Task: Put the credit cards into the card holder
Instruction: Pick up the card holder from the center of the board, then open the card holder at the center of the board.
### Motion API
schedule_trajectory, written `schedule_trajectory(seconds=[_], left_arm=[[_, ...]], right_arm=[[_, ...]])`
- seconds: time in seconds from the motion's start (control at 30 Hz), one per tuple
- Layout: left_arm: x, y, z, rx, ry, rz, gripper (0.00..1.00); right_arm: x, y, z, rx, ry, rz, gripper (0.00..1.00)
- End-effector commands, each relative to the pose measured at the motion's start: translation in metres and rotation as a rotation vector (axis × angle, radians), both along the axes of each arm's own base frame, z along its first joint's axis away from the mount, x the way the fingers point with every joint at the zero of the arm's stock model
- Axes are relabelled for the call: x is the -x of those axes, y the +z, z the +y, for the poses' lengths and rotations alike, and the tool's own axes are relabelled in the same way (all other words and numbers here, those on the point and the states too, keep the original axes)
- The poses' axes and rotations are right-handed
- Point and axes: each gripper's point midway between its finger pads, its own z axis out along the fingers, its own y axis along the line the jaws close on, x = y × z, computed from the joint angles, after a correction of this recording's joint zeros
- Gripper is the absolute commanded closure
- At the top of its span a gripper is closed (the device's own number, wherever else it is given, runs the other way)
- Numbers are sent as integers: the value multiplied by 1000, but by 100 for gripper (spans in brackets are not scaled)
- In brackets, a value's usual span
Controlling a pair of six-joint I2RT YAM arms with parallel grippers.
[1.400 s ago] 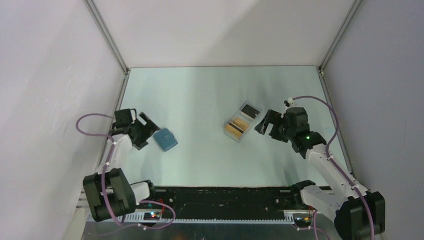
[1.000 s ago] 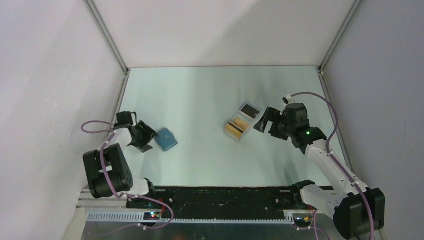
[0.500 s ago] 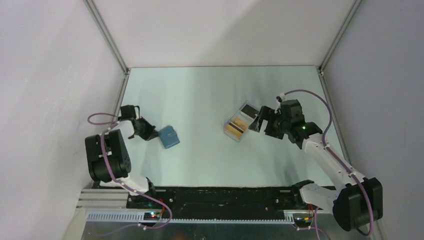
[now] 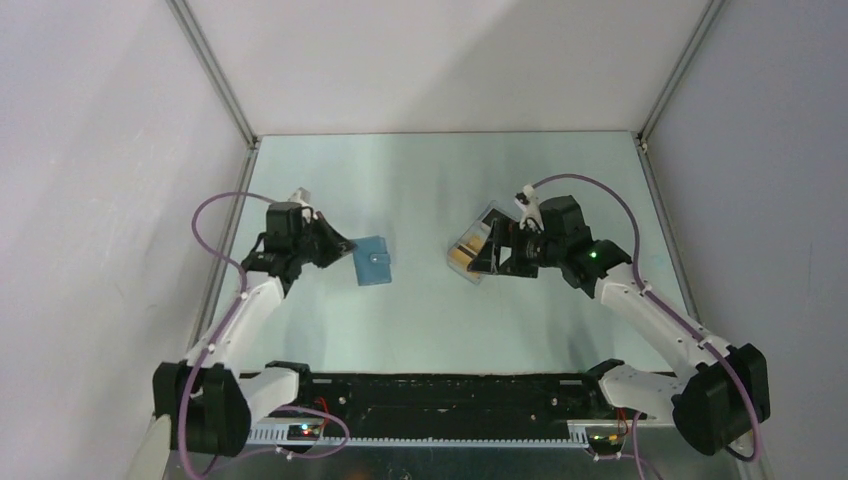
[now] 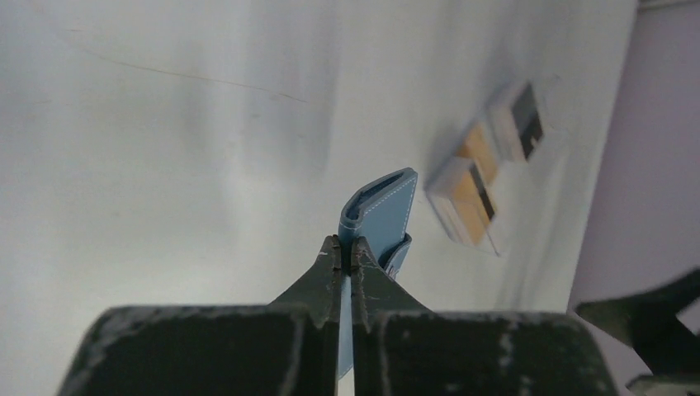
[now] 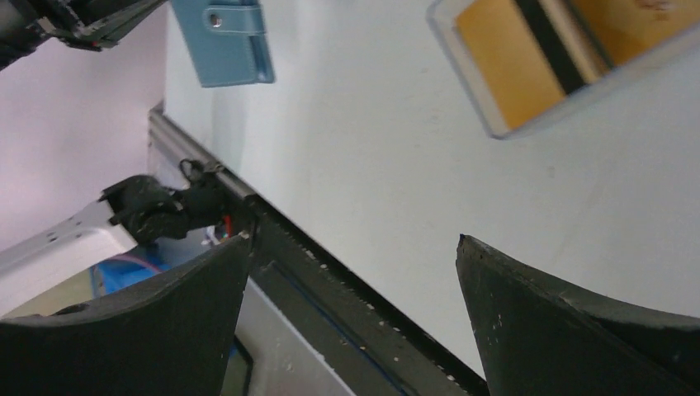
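The blue card holder (image 4: 372,261) is pinched at its left edge by my left gripper (image 4: 338,248), which is shut on it. The left wrist view shows the holder (image 5: 384,206) standing on edge between the closed fingertips of that gripper (image 5: 347,244). The credit cards lie in a clear tray (image 4: 462,257): yellow-orange ones with a dark stripe (image 5: 472,194) and a black one (image 5: 527,124). My right gripper (image 4: 497,250) hovers over the tray's right part and hides some of it. Its jaws stand wide open and empty (image 6: 351,239), with the orange cards (image 6: 512,74) and the holder (image 6: 227,33) ahead of them.
The arms' black base rail (image 4: 450,392) runs along the near edge. Metal frame posts (image 4: 215,75) and white walls close in the table (image 4: 420,180) at left, right and back.
My left gripper closed on the card holder and carried it right, toward the middle. The right arm swung left over the clear tray, jaws still open.
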Motion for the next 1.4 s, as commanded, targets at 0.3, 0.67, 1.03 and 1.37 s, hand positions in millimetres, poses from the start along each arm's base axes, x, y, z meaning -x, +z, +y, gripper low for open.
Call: schedule_trajectory(seconds=[0.3,0.67,1.03,1.37], left_arm=[[45,96,-117,205,-337,-138,100],[73,137,-164,279,-487,-171,100],[76,148,-159,259,-489,-238,39],[111,153,-168,341,-704,-337,18]], right_arm=[[13,56,87,-334,281,-24,0],[14,88,95,-545,391,-29,9],[22,109,89,-626,435,-13,100],[22,129,62,-659,476,-52,100]])
